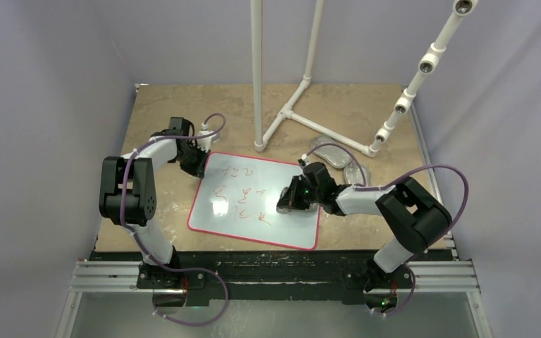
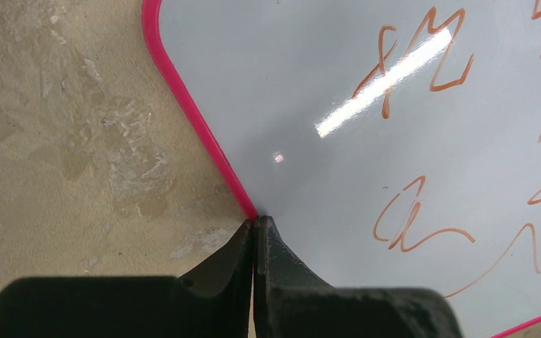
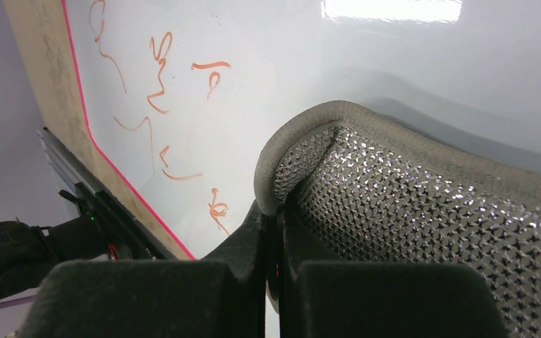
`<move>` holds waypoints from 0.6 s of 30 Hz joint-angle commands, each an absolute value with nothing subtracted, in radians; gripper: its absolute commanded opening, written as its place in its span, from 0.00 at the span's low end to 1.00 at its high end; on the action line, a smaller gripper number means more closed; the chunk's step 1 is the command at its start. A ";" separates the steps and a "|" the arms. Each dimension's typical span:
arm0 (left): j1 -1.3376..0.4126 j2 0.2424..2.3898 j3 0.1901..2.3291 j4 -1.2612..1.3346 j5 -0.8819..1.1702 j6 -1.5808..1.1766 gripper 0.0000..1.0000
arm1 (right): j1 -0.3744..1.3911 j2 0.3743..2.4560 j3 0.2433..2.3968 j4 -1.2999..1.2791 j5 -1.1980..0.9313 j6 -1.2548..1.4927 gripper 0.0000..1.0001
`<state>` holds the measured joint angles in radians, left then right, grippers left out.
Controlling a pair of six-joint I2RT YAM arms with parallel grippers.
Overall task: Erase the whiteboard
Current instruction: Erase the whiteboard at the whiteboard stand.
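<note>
Whiteboard (image 1: 253,191) long axis left-right; left pincer (image 2: 256,220) shut at edge, right pincer (image 3: 270,211) clamps pad (image 3: 423,218).

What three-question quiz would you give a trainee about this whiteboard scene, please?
1. True or false: the whiteboard is already wiped clean.
2. The left gripper has its shut tips at which part of the whiteboard? A) its red rim; B) its centre; C) a scribble.
3. What is the right gripper clamped on?
Key: 1 false, it bears red scribbles. 2 A. 3 the silvery-grey pad.
</note>
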<state>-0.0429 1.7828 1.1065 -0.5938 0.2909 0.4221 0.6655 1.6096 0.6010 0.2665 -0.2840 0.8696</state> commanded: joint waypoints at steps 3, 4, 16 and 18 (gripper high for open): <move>-0.037 1.837 1.057 -0.683 0.170 0.436 0.00 | 0.816 1.750 0.673 0.237 -0.273 0.816 0.00; -0.037 1.839 1.055 -0.683 0.170 0.435 0.00 | 0.863 1.802 0.729 0.260 -0.293 0.801 0.00; -0.036 1.838 1.051 -0.675 0.160 0.431 0.00 | 0.924 1.874 0.829 0.145 -0.361 0.725 0.00; -0.035 1.835 1.050 -0.675 0.160 0.435 0.00 | 0.871 1.789 0.681 0.139 -0.347 0.761 0.00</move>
